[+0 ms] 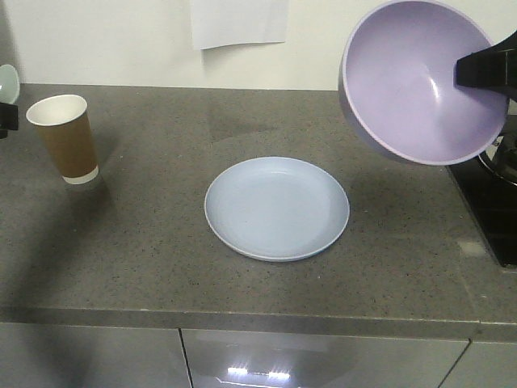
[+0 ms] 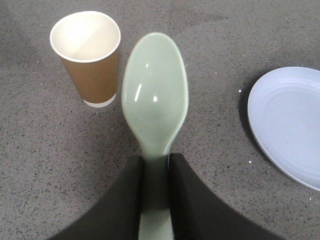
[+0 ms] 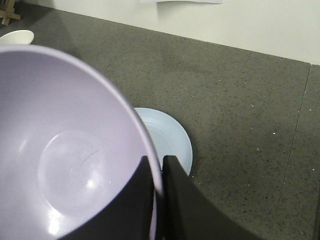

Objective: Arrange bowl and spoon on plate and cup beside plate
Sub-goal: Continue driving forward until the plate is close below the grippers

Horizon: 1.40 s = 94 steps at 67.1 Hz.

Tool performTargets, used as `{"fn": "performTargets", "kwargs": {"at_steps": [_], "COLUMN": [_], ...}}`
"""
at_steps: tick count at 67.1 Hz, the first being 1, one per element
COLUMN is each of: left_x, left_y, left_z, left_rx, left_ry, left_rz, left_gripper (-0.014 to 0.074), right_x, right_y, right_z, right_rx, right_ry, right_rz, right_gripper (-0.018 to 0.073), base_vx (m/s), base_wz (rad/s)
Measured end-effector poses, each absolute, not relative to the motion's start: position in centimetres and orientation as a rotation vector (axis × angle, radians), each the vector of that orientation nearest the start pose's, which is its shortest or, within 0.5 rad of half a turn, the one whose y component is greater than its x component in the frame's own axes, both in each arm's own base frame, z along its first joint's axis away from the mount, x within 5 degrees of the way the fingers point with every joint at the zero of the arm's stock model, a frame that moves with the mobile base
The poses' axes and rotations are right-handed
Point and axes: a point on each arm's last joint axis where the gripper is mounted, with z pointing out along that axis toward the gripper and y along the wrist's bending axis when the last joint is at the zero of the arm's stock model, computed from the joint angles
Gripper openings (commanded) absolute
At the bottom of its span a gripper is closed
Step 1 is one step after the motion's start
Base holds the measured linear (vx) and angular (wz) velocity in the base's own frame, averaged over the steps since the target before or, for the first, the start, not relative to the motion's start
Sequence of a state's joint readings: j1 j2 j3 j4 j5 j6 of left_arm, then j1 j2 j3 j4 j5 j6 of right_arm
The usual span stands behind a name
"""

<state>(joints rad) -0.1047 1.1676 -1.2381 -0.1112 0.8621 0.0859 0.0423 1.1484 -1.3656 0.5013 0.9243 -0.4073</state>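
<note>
Far left: clamping the spoon [image 2: 155,95] by its short handle between the closed jaws of the left gripper [image 2: 156,185], head forward and hollow side up. Holding it in the air above the counter [image 1: 161,267], just beside the cup [image 1: 63,139]. Probably parking it level and out of the way, ready for laying down once the plate has its bowl.

Next, leaving the cup upright on the counter, mouth open and untouched. Standing it well apart from the plate [image 1: 277,208], on that plate's left. Likely needing a shift nearer to count as beside it.

In the middle, presenting the plate flat and bare, with nothing on it yet, as the base for the other pieces.

Further right: pinching the bowl [image 1: 420,81] by its rim with the right gripper [image 3: 159,195], one finger inside the wall and one outside, clenched on that thin edge. Holding it high and steeply tilted, hollow facing the front camera, up and to the right of the plate and apparently not directly over it. Judging the tilt a consequence of the one-sided rim grip.

Calling next, by that reading, for levelling and lowering onto the plate's centre ahead of the spoon.
</note>
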Motion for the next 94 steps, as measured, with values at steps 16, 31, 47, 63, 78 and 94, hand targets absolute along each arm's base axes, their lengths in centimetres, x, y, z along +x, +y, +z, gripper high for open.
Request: {"fn": "performTargets", "kwargs": {"at_steps": [16, 31, 47, 63, 78, 94], "left_x": [23.60, 23.60, 23.60, 23.59, 23.59, 23.59], "left_y": [-3.25, -3.25, -3.25, -3.25, -3.25, -3.25], "left_z": [40.04, 40.04, 40.04, 40.03, 40.03, 40.03], "left_rx": [0.179, 0.179, 0.179, 0.179, 0.179, 0.179], "left_ry": [2.267, 2.267, 2.267, 2.267, 2.267, 2.267], "left_rz": [-0.144, -0.144, -0.144, -0.144, -0.144, -0.144], "left_gripper": [-0.0006, -0.0006, -0.0006, -0.0006, -0.0006, -0.0006], "right_x": [22.17, 22.17, 22.17, 22.17, 22.17, 22.17], "right_y": [4.44, 4.44, 4.44, 4.44, 4.44, 4.44], "right_z": [44.81, 44.81, 44.81, 44.81, 44.81, 44.81], "right_rx": [-0.368, -0.368, -0.368, -0.368, -0.368, -0.368], "right_ry": [2.071, 2.071, 2.071, 2.071, 2.071, 2.071], "right_rz": [0.390, 0.390, 0.390, 0.390, 0.390, 0.390], "right_gripper": [-0.0004, -0.0004, -0.0004, -0.0004, -0.0004, -0.0004], "base_vx": [0.04, 0.04, 0.04, 0.04, 0.04, 0.04], "base_wz": [0.00, 0.00, -0.02, -0.02, -0.01, -0.01]}}
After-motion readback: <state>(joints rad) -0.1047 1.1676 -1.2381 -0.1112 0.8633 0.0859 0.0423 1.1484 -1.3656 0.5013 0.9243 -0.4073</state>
